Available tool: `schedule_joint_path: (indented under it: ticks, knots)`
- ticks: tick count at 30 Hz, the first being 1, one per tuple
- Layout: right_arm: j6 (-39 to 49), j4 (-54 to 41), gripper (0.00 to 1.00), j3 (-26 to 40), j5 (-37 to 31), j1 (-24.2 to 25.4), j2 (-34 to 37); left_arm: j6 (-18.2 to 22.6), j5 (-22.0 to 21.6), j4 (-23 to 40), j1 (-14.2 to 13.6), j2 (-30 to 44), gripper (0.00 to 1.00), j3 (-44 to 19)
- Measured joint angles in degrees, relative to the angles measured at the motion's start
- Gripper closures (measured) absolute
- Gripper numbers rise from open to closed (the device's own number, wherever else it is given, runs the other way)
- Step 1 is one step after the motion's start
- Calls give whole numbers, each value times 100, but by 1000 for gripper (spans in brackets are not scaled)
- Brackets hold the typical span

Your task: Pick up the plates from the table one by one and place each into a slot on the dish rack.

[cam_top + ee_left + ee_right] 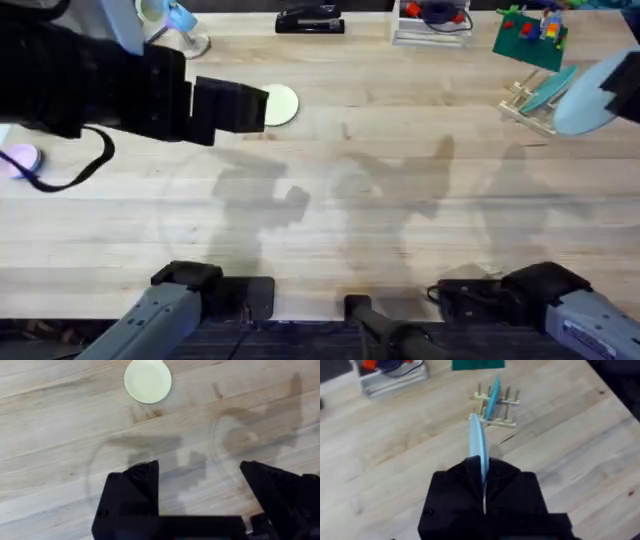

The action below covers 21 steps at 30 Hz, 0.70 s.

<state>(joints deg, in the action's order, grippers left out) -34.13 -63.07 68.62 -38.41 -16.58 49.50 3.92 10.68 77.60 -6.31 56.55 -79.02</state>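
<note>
A pale cream-yellow plate [281, 104] [148, 381] lies flat on the table [400, 200]. My left gripper [240, 105] [200, 485] hovers just short of it, open, with nothing between its fingers. My right gripper [484, 475] is shut on a light blue plate [477, 442] [598, 95], held on edge and raised above the table's right side. The dish rack [496, 407] [530, 105] stands just beyond it. Another blue plate [492, 395] [548, 90] stands on edge in a slot of the rack.
A green toy-brick board [530, 35] sits behind the rack. A clear tray [432, 22] and a black stapler [310, 20] line the far edge. A purple roll of tape [18, 160] lies at the left edge. The right table edge is near the rack.
</note>
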Motion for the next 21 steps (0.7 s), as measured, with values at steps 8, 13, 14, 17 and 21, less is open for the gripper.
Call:
schedule_joint_path:
  ticks: [8, 13, 14, 17, 21]
  knots:
    - [-171, -209, 972, 0, -146, 464, 2, 0, 0, 0, 0, 0, 8, 0]
    - [-171, -308, 972, 0, -146, 514, 2, 0, 0, 0, 0, 0, 8, 0]
    - [-171, -308, 972, 0, -149, 514, 2, 0, 0, 0, 0, 0, 8, 0]
    - [-173, -308, 972, 0, -147, 514, 1, 0, 0, 0, 0, 0, 8, 0]
    - [-192, -308, 972, 0, -147, 514, 0, 0, 0, 0, 0, 0, 8, 0]
